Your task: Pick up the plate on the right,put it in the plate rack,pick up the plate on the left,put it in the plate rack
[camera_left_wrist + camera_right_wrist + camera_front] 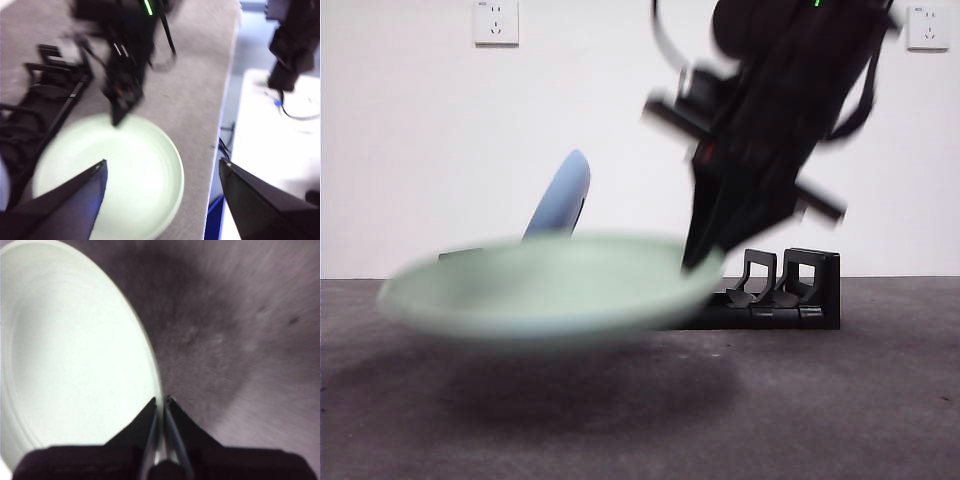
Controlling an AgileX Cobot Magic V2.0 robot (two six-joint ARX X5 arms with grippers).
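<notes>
The right gripper [163, 399] was closed on the rim of the round pale green plate [75, 360], its two black jaws pinching the edge between them. In the front view this gripper [695, 262] came down from the upper right, dark and blurred, and met the pale green plate [545, 288] at its right edge. The plate was held above the grey table [840, 400], nearly flat and slightly tilted, with a soft shadow under it.

Behind the plate stood the long black plastic plate rack [785, 290]. A round light blue plate [560, 195] leaned upright behind the green plate, over the left part of the rack.

The left gripper [162, 172] had its jaws wide apart and held nothing. From its wrist view it was above the green plate [135, 175], and the rack [45, 95] lay just beside the plate.
</notes>
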